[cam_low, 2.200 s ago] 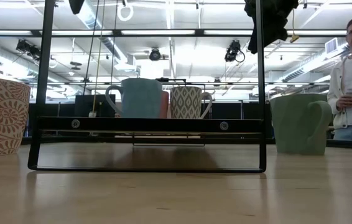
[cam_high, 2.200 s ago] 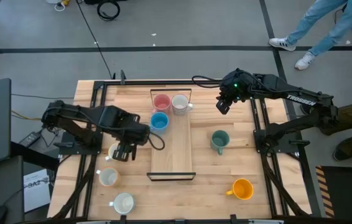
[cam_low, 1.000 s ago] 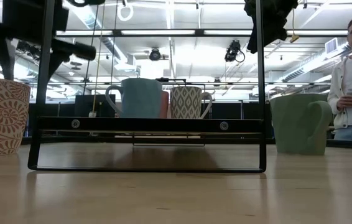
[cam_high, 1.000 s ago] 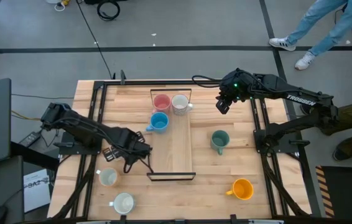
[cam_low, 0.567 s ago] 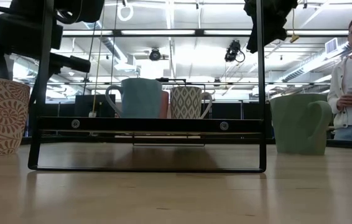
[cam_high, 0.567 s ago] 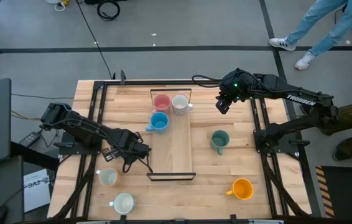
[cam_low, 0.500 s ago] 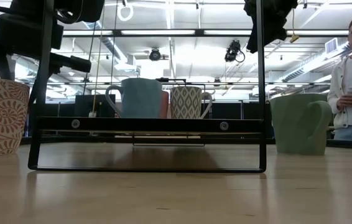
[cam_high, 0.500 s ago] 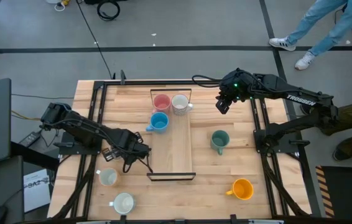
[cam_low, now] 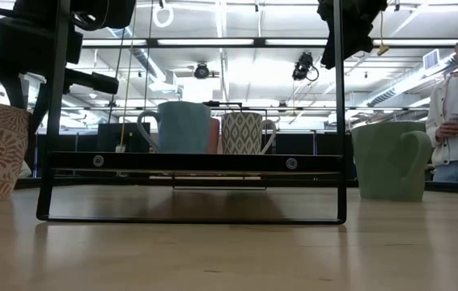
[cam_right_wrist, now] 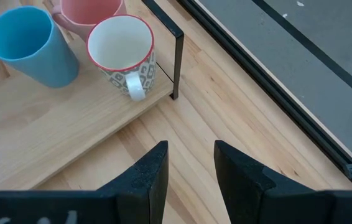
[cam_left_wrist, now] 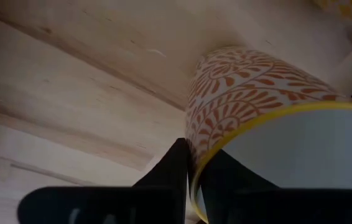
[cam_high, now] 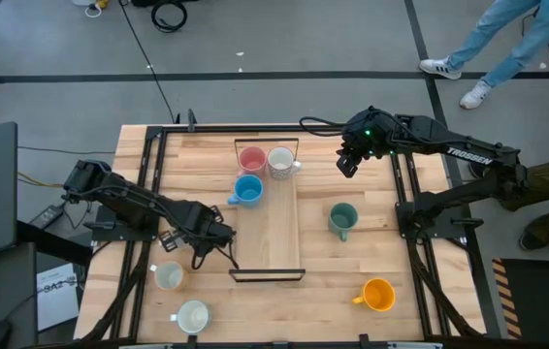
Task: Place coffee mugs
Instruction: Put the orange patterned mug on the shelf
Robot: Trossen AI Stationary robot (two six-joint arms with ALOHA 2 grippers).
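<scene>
1. You have a pink mug [cam_high: 251,159], a sky-blue mug [cam_high: 247,190] and a white mug [cam_high: 280,161] with a grey patterned outside and a red rim on the pale wooden tray [cam_high: 276,233], which has a black metal frame.
2. Your teal-green mug [cam_high: 342,219] and orange mug [cam_high: 379,295] sit on the light wood table [cam_high: 449,262].
3. The mug [cam_left_wrist: 269,118] in your left wrist view is cream with an orange leaf-and-scroll pattern, a yellow rim and a white inside.
4. Two more mugs [cam_high: 169,277] [cam_high: 193,315] look cream-white from above.
5. Both arms are black; the right one carries white lettering and a green light.
</scene>
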